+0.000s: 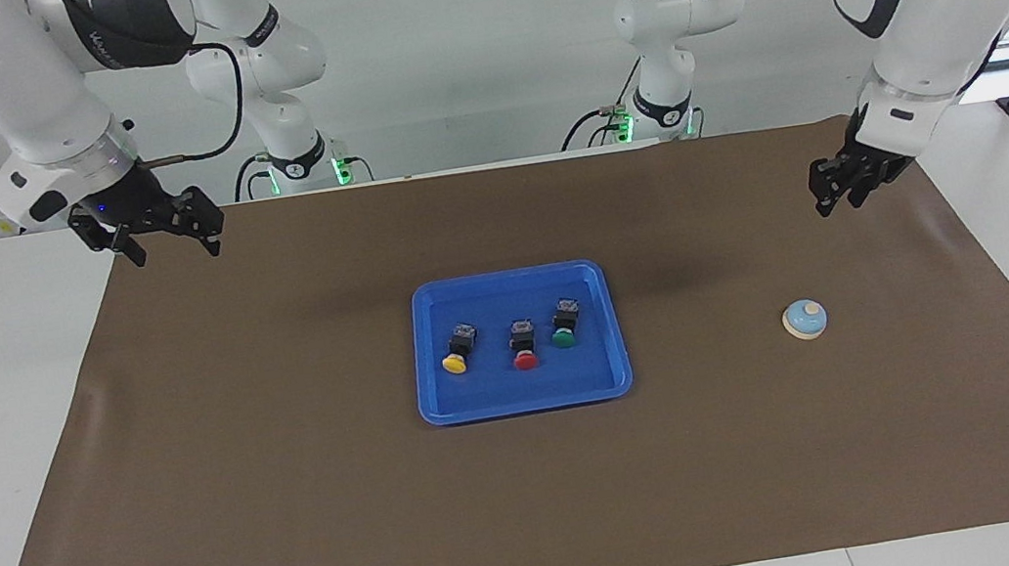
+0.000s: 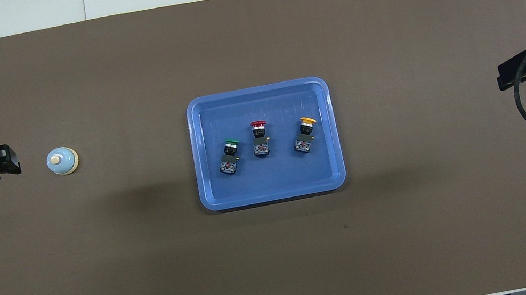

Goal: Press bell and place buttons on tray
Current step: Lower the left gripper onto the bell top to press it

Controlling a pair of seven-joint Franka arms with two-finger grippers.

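All three buttons (image 1: pixel 513 341) lay in the blue tray (image 1: pixel 424 354); the bell (image 1: pixel 805 320) sat at nine o'clock from it, unpressed. The left gripper (image 1: pixel 838 199), empty, finger gap unclear, must descend onto its knob. The right gripper (image 1: pixel 168 243) waited open

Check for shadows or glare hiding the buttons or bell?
Facing view: soft dark shadow patches on the brown paper mat beside the bright blue plastic tray, nothing hidden. Overhead view: faint sheen on the tray floor; the small light-blue dome bell shows plainly.
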